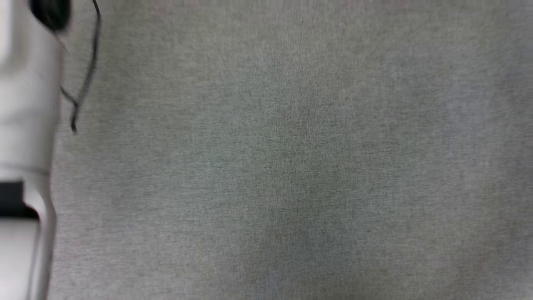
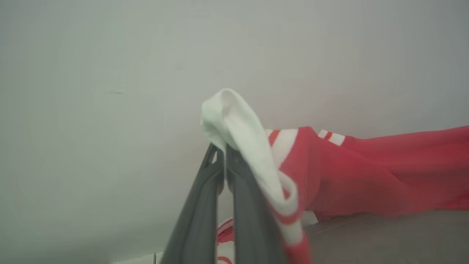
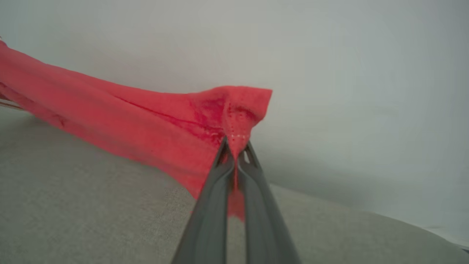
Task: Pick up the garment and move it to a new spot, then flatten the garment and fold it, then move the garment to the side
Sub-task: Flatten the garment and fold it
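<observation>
The garment (image 2: 366, 176) is a bright red shirt with white panels and red-and-white striped trim. In the left wrist view my left gripper (image 2: 224, 151) is shut on a white edge of it, which curls over the fingertips, and the red cloth stretches away to the right. In the right wrist view my right gripper (image 3: 236, 146) is shut on a red corner of the garment (image 3: 146, 124), and the cloth runs taut to the left above the grey surface. A pale forearm (image 1: 25, 146) with a dark cable shows at the left edge of the blurred head view.
A grey fabric surface (image 1: 291, 166) spreads across the head view and lies under the cloth in both wrist views (image 3: 91, 212). A pale wall (image 2: 146, 73) stands behind it.
</observation>
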Robot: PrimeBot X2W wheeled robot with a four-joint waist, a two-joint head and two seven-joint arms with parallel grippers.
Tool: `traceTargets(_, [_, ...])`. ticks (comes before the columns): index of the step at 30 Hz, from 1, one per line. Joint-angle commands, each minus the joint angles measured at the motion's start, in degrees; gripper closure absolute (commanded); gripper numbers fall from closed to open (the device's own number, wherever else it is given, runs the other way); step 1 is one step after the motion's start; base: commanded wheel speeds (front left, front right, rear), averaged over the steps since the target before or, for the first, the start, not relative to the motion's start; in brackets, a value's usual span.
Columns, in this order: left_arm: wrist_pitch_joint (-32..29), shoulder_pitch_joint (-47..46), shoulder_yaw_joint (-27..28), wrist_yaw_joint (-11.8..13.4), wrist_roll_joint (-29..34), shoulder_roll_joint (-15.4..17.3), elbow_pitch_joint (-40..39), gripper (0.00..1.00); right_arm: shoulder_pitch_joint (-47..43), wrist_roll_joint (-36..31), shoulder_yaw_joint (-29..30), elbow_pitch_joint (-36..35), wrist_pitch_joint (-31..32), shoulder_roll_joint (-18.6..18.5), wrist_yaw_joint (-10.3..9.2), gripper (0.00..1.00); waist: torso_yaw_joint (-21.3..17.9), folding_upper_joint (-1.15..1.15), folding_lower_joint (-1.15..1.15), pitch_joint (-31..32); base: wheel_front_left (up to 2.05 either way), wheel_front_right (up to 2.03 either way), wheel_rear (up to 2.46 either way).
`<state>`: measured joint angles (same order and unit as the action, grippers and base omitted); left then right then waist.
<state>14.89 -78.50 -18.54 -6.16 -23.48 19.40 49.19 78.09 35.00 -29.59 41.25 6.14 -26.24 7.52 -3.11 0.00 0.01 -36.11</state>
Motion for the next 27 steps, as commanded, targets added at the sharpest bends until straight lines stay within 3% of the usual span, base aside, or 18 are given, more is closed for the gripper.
traceTargets(1, [0.3,1.6,0.2,-0.1,-0.4,0.4,-0.4,1.0,-1.6,0.5,-0.3,-0.1,-0.3,-0.6,-0.06,1.0,0.5,0.0,-0.01,2.7,0.0,0.0,0.0])
traceTargets(6, [0.3,17.2,1.7,-0.6,-1.3,0.8,-8.2,1.0,-13.5,4.7,-3.4,-2.8,-1.1,-3.7,-0.06,1.0,1.3,0.0,-0.01,9.2,0.0,0.0,0.0])
traceTargets(14, [0.3,44.6,5.9,2.7,0.2,1.3,-25.4,1.0,-33.6,8.6,-3.8,-8.8,-2.6,-7.3,-0.08,1.0,1.7,0.0,-0.01,18.3,0.0,0.0,0.0])
traceTargets(20, [0.3,63.6,7.7,6.0,-0.3,0.3,-34.6,1.0,-48.2,9.1,-0.8,-13.2,-2.6,-7.6,-0.09,1.0,1.8,0.0,-0.01,24.7,0.0,0.0,0.0])
traceTargets(27, [-1.2,79.9,7.2,9.7,-0.4,0.2,-42.7,1.0,-66.1,7.6,6.7,-20.0,0.6,-5.6,-0.1,1.0,2.0,0.0,-0.01,30.6,0.0,0.0,0.0])
